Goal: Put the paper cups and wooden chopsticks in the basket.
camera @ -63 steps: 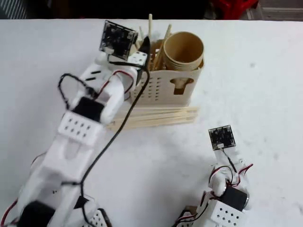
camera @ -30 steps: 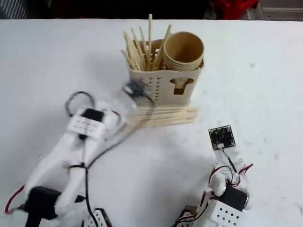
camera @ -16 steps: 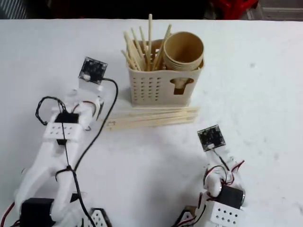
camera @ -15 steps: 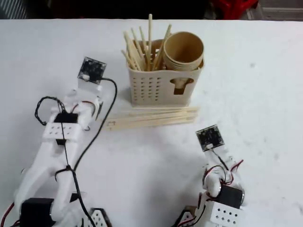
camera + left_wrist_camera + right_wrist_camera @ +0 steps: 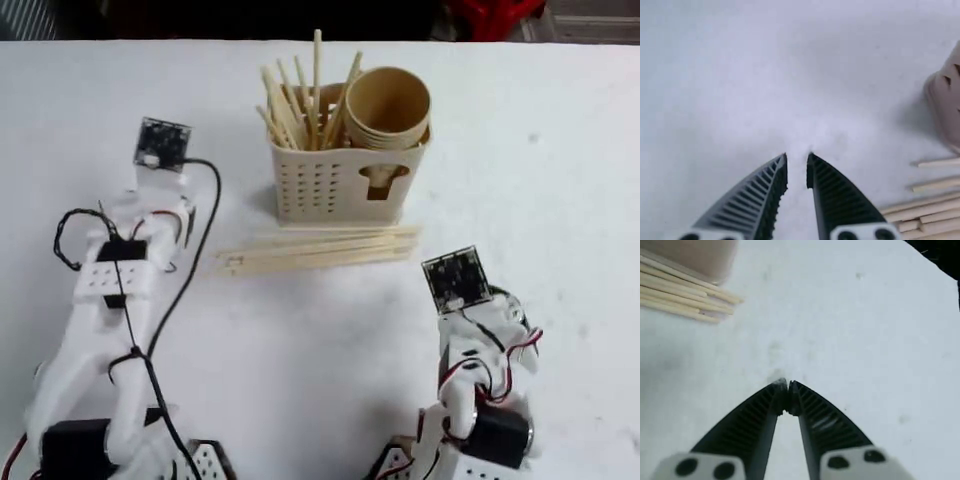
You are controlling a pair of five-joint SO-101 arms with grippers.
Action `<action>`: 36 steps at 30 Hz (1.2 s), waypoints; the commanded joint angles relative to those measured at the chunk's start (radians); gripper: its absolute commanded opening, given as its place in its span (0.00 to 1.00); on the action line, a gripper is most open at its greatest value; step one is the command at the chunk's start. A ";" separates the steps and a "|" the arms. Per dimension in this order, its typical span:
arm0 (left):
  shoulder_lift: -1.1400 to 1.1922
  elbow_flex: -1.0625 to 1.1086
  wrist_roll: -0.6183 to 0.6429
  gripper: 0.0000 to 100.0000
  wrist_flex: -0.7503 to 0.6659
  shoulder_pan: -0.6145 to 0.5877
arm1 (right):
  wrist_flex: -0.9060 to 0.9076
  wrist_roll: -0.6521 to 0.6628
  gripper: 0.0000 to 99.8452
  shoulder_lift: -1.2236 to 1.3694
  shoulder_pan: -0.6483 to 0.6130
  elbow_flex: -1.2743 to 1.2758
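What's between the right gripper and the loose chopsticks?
Nothing: in the right wrist view, bare table separates the right gripper from the loose chopsticks.

pincer (image 5: 796, 159) ajar over table (image 5: 740, 75), chopsticks (image 5: 920, 214) nearby

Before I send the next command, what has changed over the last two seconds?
The left end effector pulled back from the basket to bare table beside it, empty. The right end effector edged toward the loose chopsticks. Basket, cups and loose chopsticks stayed put.
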 commanded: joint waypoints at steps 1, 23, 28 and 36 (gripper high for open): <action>-0.044 -0.038 0.028 0.09 -0.023 -0.047 | -0.061 -0.014 0.02 0.242 -0.039 -0.149; -0.039 -0.031 0.011 0.09 -0.032 -0.282 | -0.211 -0.057 0.16 1.297 -0.769 -0.743; 0.038 -0.015 -0.083 0.09 -0.189 -0.602 | -0.381 -0.058 0.16 1.419 -0.866 -0.749; 0.332 -0.023 -0.198 0.09 -0.399 -0.707 | -0.558 -0.195 0.16 1.781 -0.895 -0.997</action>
